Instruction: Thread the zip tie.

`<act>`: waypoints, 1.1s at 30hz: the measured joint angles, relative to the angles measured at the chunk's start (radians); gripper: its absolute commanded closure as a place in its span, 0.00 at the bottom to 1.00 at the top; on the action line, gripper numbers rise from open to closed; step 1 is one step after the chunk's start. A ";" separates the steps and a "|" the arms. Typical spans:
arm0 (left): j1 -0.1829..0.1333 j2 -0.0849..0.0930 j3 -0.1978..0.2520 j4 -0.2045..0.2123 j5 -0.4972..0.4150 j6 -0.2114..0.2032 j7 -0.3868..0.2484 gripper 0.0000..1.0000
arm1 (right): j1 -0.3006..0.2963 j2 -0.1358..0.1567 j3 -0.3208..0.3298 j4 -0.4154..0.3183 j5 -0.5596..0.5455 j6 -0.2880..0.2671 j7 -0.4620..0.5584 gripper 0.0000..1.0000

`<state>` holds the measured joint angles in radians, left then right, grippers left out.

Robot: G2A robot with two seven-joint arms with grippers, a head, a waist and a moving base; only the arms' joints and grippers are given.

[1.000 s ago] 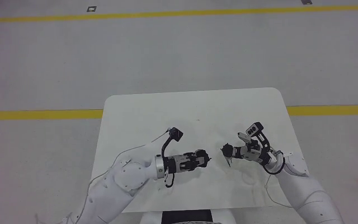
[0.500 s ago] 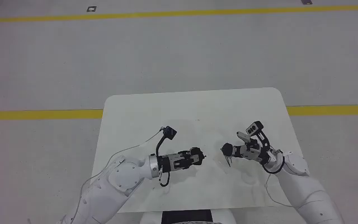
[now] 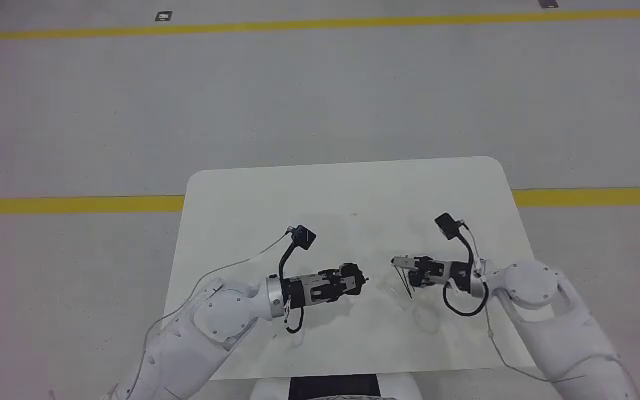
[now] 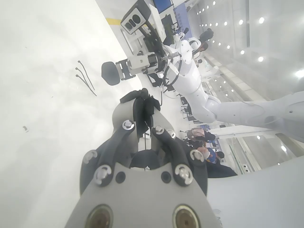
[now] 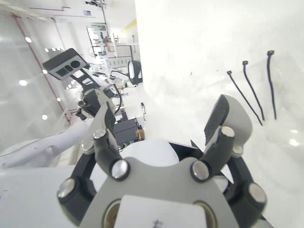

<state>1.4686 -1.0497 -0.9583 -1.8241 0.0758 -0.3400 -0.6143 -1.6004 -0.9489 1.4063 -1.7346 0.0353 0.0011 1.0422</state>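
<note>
Hanging open, the right gripper (image 5: 163,106) faces loose zip ties (image 5: 253,91) just ahead — likely to pick one. Beside it, the left gripper (image 4: 142,99) pinches what seems a thin tie (image 4: 144,143).

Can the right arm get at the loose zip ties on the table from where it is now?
Probably yes. The right tool is open and empty. The three zip ties lie flat on the table close beside one of its fingertips, with nothing over them or in between.
</note>
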 measured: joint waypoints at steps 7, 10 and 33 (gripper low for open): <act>0.000 0.000 0.000 0.000 0.000 0.000 0.000 1.00 | -0.005 0.001 0.000 -0.012 -0.017 -0.002 -0.008 0.00; 0.000 0.000 0.000 0.000 0.000 0.000 0.000 1.00 | -0.005 0.001 0.000 -0.012 -0.017 -0.002 -0.008 0.00; 0.000 0.000 0.000 0.000 0.000 0.000 0.000 1.00 | 0.092 0.016 -0.173 -0.111 -0.563 -0.078 0.088 0.00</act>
<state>1.4686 -1.0497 -0.9583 -1.8241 0.0758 -0.3400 -0.6143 -1.5086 -0.9324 1.2331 -1.8455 -0.5277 -0.0770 1.1306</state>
